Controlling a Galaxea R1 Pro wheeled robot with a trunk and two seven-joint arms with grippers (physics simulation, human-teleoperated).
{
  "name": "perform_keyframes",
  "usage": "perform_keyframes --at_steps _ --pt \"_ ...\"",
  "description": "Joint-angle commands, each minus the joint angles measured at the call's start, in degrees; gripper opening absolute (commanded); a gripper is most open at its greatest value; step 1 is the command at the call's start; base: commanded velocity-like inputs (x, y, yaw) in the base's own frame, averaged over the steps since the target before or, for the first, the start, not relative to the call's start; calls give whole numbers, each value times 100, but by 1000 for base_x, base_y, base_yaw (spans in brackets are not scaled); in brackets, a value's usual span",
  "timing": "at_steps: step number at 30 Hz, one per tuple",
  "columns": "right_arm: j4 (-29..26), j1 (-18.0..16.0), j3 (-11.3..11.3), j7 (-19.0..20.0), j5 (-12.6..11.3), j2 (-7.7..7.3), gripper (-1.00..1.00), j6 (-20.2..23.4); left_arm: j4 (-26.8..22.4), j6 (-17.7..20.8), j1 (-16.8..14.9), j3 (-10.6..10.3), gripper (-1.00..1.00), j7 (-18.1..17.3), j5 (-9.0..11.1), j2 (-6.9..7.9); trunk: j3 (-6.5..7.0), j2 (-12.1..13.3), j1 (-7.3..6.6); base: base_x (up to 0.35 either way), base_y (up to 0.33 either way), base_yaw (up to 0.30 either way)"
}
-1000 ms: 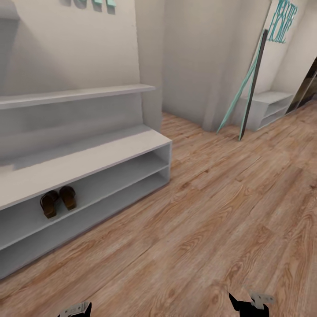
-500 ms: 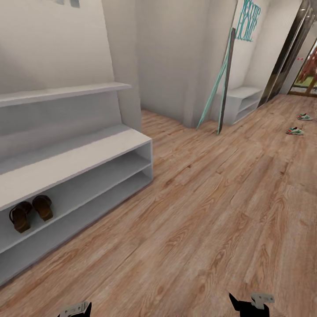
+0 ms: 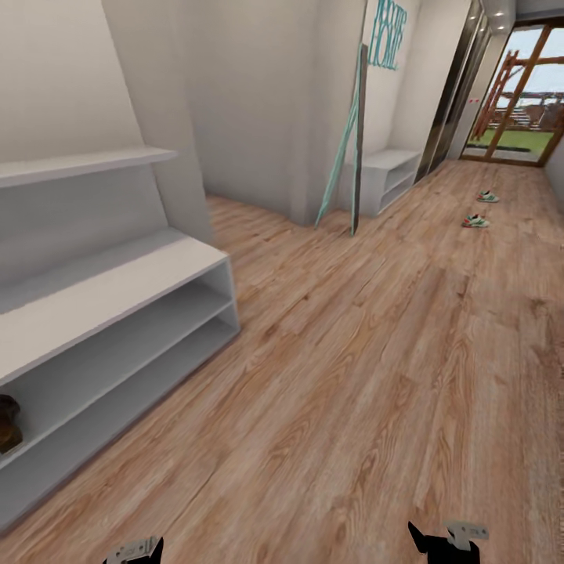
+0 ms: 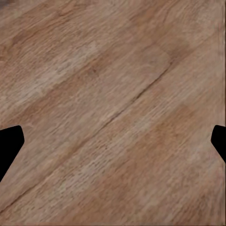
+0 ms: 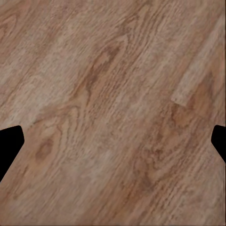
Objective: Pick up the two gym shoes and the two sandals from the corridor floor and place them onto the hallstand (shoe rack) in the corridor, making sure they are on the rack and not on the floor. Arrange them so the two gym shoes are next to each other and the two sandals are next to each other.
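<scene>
Lying well beyond the hallstand [image 3: 117, 294] on the corridor floor [image 3: 376, 352], two gym shoes [image 3: 475, 222] sit near each other; what seems one sandal [image 3: 8, 423] rests on its upper shelf; left tool [image 4: 113, 141] and right tool [image 5: 113, 141] gape wide, empty

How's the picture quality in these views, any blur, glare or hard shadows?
Head view: soft, even light, no glare; bright daylight at the far doorway; the gym shoes are tiny and lack detail; shaded hallstand shelves. Left wrist view: floor grain smeared, soft. Right wrist view: floor grain equally soft, fingertips plain black shapes.
</scene>
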Motion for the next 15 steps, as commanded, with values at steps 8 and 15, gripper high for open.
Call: perform_keyframes --at_steps 8,15 --pt "9 -5 -20 60 -61 -1 100 1 4 -20 -3 -31 100 -28 61 7 -36 -2 2 305 -122 -282" --pt "9 -5 -20 60 -61 -1 100 1 4 -20 -3 -31 100 -28 61 7 -64 -2 2 292 -144 -282"
